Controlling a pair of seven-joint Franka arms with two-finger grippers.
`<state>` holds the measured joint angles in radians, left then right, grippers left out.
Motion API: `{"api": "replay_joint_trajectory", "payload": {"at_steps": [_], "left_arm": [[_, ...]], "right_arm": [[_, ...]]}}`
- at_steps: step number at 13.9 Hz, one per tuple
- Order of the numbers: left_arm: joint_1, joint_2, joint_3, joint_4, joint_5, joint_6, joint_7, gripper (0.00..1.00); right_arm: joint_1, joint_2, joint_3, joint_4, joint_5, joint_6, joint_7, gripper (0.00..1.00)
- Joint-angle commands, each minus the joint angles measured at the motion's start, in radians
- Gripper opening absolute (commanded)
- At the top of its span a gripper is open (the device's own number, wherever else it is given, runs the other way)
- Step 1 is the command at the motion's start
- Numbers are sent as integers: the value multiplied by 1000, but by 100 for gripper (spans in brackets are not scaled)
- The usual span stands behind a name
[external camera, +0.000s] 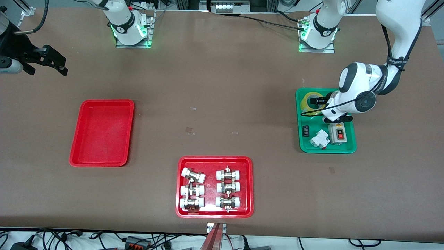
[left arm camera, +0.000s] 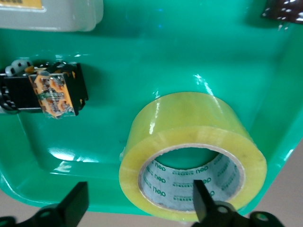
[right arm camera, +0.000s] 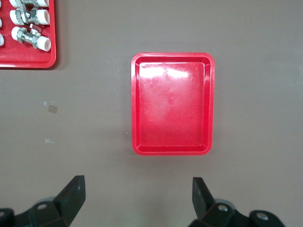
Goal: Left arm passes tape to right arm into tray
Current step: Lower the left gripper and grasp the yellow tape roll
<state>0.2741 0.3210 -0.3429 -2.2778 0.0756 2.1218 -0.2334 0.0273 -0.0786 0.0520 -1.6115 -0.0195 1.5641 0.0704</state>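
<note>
The tape (external camera: 309, 100), a translucent yellow roll with a pale printed core (left arm camera: 189, 156), lies flat in a green tray (external camera: 350, 148), at the end of that tray farther from the front camera. My left gripper (external camera: 315, 101) is down at the roll and open (left arm camera: 139, 201). One finger (left arm camera: 201, 198) is inside the core and the other (left arm camera: 75, 203) is outside the ring. The plain red tray (external camera: 102, 132) sits toward the right arm's end of the table. My right gripper (external camera: 55, 64) waits open (right arm camera: 137, 198) in the air with the red tray (right arm camera: 172, 104) in its view.
The green tray (left arm camera: 142, 47) also holds a grey switch box (external camera: 337, 133), a white breaker (external camera: 319, 139) and a small black part (external camera: 306, 131). A red tray (external camera: 214, 212) with white-capped metal fittings sits near the table's front edge.
</note>
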Motion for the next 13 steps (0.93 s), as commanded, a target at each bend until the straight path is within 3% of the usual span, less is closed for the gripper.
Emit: {"api": "replay_joint_trajectory", "payload": {"at_steps": [1, 6, 7, 10, 13], "left_arm": [[10, 13, -7, -2, 20, 10, 3, 72], [8, 15, -8, 0, 21, 6, 14, 10], [8, 15, -8, 1, 36, 1, 23, 1], [7, 10, -13, 38, 70, -66, 28, 0], [7, -10, -18, 156, 70, -268, 34, 1]], "right_arm": [[5, -6, 2, 12, -16, -13, 8, 100], [5, -4, 2, 12, -16, -13, 8, 100], [5, -4, 2, 10, -16, -13, 8, 100], [5, -4, 2, 10, -16, -12, 8, 100], [5, -4, 2, 12, -16, -12, 9, 100]]}}
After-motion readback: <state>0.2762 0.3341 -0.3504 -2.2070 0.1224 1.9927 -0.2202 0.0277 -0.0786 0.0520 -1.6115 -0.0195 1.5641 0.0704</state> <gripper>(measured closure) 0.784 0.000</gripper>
